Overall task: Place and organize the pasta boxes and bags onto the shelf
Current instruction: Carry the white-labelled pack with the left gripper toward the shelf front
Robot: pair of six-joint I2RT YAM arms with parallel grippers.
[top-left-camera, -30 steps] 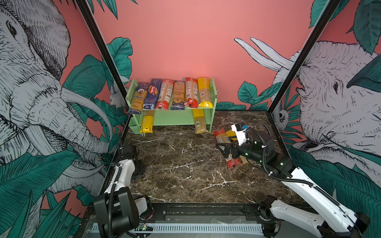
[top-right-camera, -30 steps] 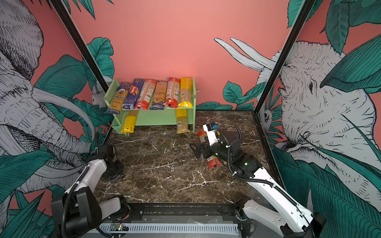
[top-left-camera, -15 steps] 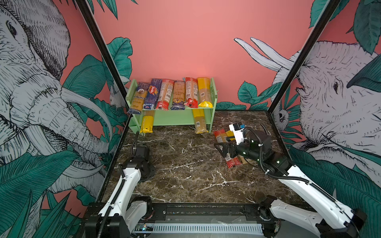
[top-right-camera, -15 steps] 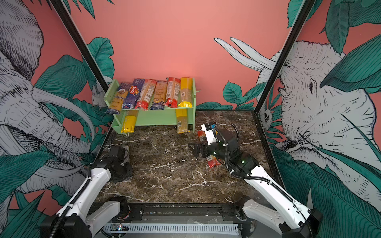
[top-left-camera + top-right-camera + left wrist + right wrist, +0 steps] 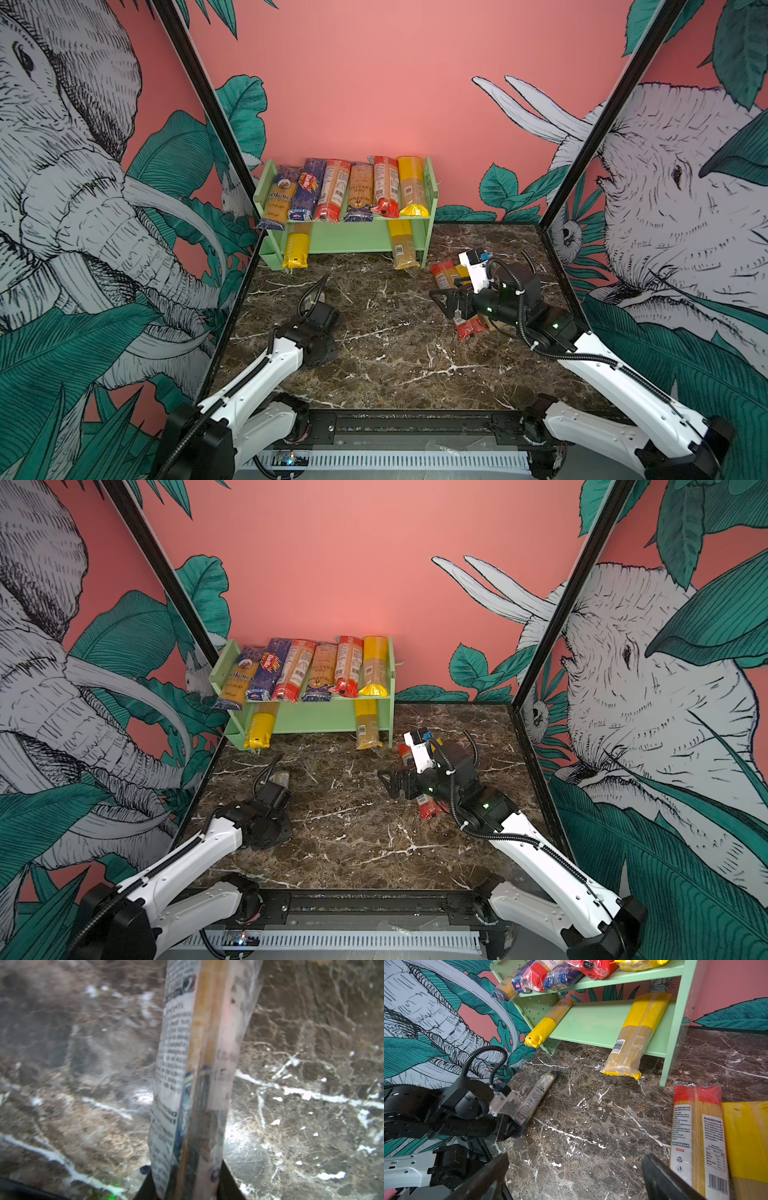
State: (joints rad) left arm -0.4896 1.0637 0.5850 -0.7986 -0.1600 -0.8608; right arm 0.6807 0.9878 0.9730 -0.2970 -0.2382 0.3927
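Two grippers to account for: left gripper point(image 5: 510, 1126) pinched shut on one end of a slim clear spaghetti pack with a white printed label and dark blue end point(image 5: 536, 1093); right gripper point(image 5: 575, 1157) spread wide and empty above the dark brown marble tabletop point(image 5: 395, 353).

Held pack low over the marble, free end aimed toward the pale mint-green two-tier shelf point(image 5: 345, 239); touching the marble or not, cannot tell.

Probably light and stiff along its length, yet brittle inside slick film. Better taken near the middle, across the narrow width, gently; an end grip likely to let it droop or swing.

Just beside the right gripper, flat on the marble: a red-ended clear pack point(image 5: 695, 1126) against a yellow-wrapped pack point(image 5: 747, 1126).

On the shelf: six packs on the upper tier, two yellow ones on the lower tier, overhanging the front.
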